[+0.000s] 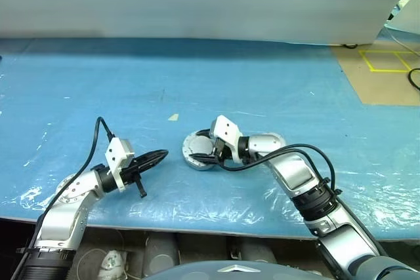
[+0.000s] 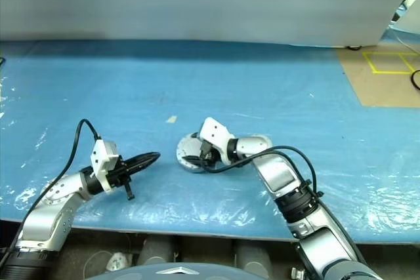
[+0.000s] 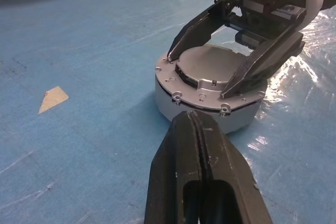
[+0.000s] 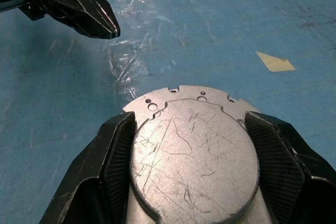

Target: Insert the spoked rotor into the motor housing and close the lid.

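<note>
The motor housing (image 3: 210,120), a short silver drum, stands on the blue table (image 1: 262,90) near its middle front. The lid (image 4: 194,145), plain scratched silver face up, lies on top of it. My right gripper (image 1: 209,155) reaches in from the right, and its two black fingers (image 4: 113,156) clasp the lid's raised round plate on both sides. My left gripper (image 1: 159,156) is shut with nothing in it. Its tip (image 3: 191,118) points at the housing's side from a short way to the left, without touching. The spoked rotor is hidden.
A small tan tape scrap (image 1: 173,117) lies just behind and left of the housing. Clear plastic film (image 1: 197,201) wrinkles along the table's front edge. Brown floor with yellow tape lines (image 1: 384,67) lies beyond the table's far right end.
</note>
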